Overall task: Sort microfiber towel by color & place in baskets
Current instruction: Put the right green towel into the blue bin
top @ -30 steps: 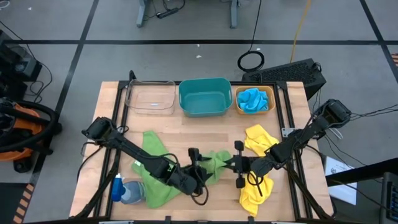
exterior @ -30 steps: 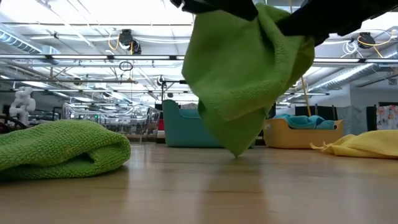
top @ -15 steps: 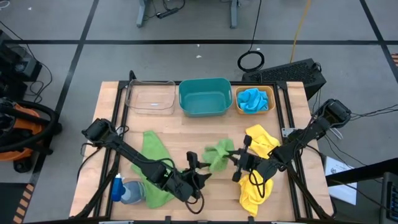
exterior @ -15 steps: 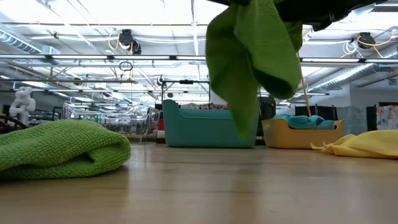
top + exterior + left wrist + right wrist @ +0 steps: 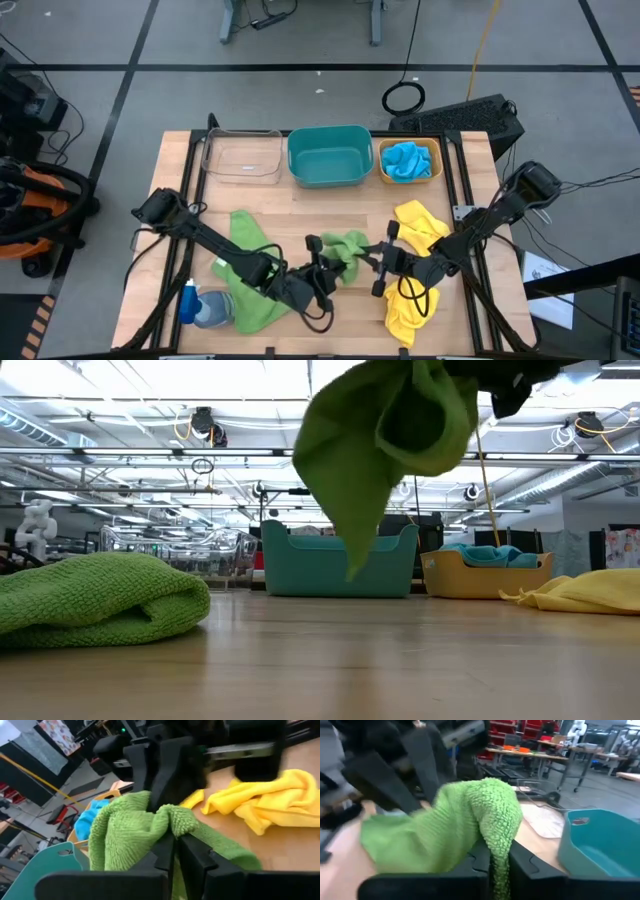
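Both grippers, left (image 5: 318, 272) and right (image 5: 381, 268), are pinched shut on the green towel (image 5: 345, 249) hanging mid-table, so I'd let one release cleanly before swinging toward the far baskets (image 5: 327, 156).

Two dark jointed arms (seemingly cabled).

My worktop (image 5: 300, 215) is pale wood set in a dark frame. Along its far edge three bins stand in a row: a clear bin (image 5: 241, 156), a teal bin (image 5: 329, 155) in the middle and a small orange bin (image 5: 408, 161) with a blue towel (image 5: 406, 158) inside. On my left side a green towel (image 5: 243, 268) lies spread on the wood, with a blue and grey item (image 5: 201, 306) beside it at the near corner. On my right side lies a crumpled yellow towel (image 5: 412, 272).
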`<move>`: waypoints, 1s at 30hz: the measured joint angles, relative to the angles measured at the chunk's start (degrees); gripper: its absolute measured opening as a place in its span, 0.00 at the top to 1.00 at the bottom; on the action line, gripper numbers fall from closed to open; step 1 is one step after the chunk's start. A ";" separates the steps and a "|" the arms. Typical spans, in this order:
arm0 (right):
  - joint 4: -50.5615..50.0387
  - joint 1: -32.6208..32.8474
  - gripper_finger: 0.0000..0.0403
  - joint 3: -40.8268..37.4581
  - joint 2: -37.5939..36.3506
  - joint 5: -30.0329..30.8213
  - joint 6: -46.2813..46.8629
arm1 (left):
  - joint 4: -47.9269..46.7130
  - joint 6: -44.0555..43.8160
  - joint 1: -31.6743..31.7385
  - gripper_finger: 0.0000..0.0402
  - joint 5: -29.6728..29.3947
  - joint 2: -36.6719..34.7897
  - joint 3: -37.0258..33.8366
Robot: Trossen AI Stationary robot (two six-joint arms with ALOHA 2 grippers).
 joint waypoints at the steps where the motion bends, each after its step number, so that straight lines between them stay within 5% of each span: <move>1: 1.48 0.00 0.93 0.00 0.42 0.10 0.68 | -0.06 0.00 0.27 0.94 0.19 0.00 0.00; 20: 1.44 -0.09 0.26 0.00 0.94 -7.07 8.36 | -0.90 -0.04 0.28 0.98 7.71 0.00 -0.02; 30: -1.30 0.17 0.22 0.04 -1.02 -18.17 8.39 | -3.02 0.02 -0.46 0.97 6.40 0.00 -0.04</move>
